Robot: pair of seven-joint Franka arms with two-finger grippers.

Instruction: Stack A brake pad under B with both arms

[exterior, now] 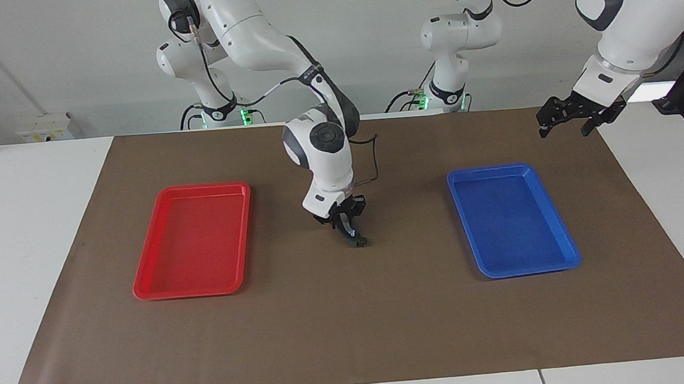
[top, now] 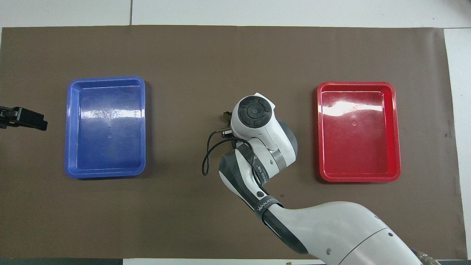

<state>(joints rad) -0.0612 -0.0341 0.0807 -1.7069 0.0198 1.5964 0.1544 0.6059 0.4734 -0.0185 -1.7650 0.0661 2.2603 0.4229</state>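
My right gripper [exterior: 349, 232] is down at the brown mat [exterior: 351, 324] in the middle of the table, between the two trays. A small dark piece [exterior: 360, 241] lies at its fingertips on the mat; I cannot tell whether it is the A brake pad or part of a finger. In the overhead view the right wrist covers that spot, and only a small dark bit [top: 226, 116] sticks out. The long black crescent pad B is not in view. My left gripper [exterior: 572, 123] hangs open and empty over the mat's edge at the left arm's end of the table, and it also shows in the overhead view [top: 25, 118].
An empty red tray [exterior: 203, 186] lies toward the right arm's end; it also shows in the overhead view [top: 397, 129]. An empty blue tray [exterior: 488, 169] lies toward the left arm's end; it also shows in the overhead view [top: 68, 129]. The right arm stretches low over the mat's middle.
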